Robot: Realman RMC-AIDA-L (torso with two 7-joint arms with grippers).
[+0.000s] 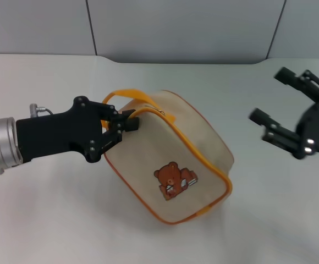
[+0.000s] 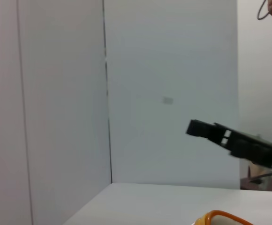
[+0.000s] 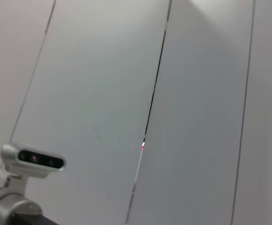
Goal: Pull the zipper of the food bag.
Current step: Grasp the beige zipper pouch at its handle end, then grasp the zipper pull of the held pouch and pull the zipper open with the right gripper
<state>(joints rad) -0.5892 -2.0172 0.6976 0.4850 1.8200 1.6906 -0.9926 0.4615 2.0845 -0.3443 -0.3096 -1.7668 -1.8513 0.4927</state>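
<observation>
Left gripper (image 1: 127, 124) jaws pinched on food bag (image 1: 173, 159) upper-left corner by zipper (image 1: 165, 114), seam running right and near; right gripper (image 1: 278, 132) jaws spread, well right.

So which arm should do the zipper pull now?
Left. Its pincer is already closed at the bag's top corner by the zipper and orange strap. The right pincer hangs open off to the side, clear of the bag.

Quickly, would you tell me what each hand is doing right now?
Left hand: closed on the food bag at its upper corner.
Right hand: open, empty.
</observation>
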